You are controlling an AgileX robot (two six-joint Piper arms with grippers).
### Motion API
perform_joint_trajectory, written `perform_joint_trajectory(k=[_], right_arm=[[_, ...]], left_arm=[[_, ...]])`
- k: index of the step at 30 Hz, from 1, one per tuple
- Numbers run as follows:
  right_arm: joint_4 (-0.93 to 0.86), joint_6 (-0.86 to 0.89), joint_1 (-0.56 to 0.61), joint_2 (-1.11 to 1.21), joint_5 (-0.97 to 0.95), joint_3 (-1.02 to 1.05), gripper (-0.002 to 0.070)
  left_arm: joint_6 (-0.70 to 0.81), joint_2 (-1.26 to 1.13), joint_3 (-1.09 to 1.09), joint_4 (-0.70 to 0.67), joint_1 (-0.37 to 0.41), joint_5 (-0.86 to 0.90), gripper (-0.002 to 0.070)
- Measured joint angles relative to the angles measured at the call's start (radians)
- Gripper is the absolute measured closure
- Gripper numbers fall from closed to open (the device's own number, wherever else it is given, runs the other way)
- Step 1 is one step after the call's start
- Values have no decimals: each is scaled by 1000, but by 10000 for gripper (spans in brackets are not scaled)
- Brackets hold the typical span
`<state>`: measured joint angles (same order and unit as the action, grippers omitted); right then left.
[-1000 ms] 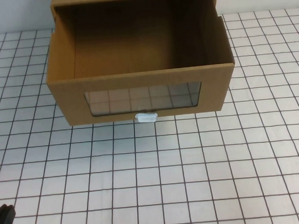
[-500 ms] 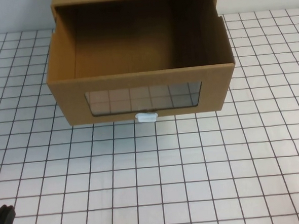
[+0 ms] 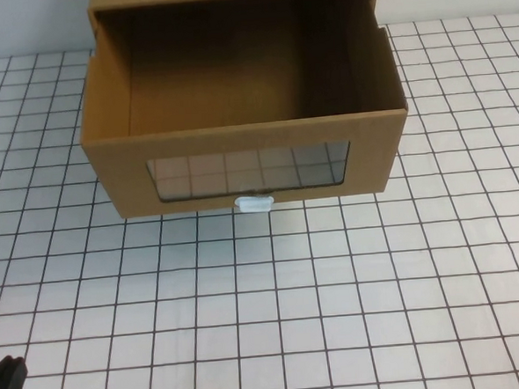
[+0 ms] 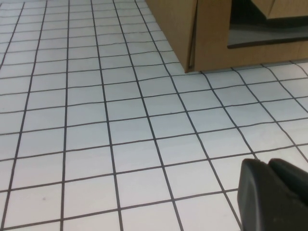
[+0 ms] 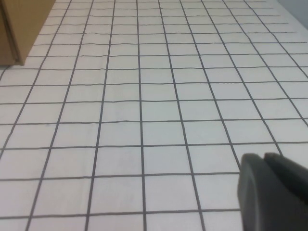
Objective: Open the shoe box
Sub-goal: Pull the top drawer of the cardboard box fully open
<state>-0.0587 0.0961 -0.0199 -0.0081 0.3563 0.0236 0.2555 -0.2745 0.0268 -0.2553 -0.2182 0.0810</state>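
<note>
Well clear of open box sit left tool, right tool.

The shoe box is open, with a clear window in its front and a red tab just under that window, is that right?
Not quite: the tab is white, not red, as the high view shows. The shoe box is open, with a clear window in its front. The left gripper and the right gripper both hover over the gridded table, away from it.

left gripper stayed still in high view's btm-left corner.
</note>
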Motion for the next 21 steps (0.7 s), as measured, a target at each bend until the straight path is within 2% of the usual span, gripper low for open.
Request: perform_joint_trajectory(k=[21], right_arm=[[0, -8, 0, 0, 0, 0, 689]], left_arm=[[0, 0, 0, 0, 0, 0, 677]])
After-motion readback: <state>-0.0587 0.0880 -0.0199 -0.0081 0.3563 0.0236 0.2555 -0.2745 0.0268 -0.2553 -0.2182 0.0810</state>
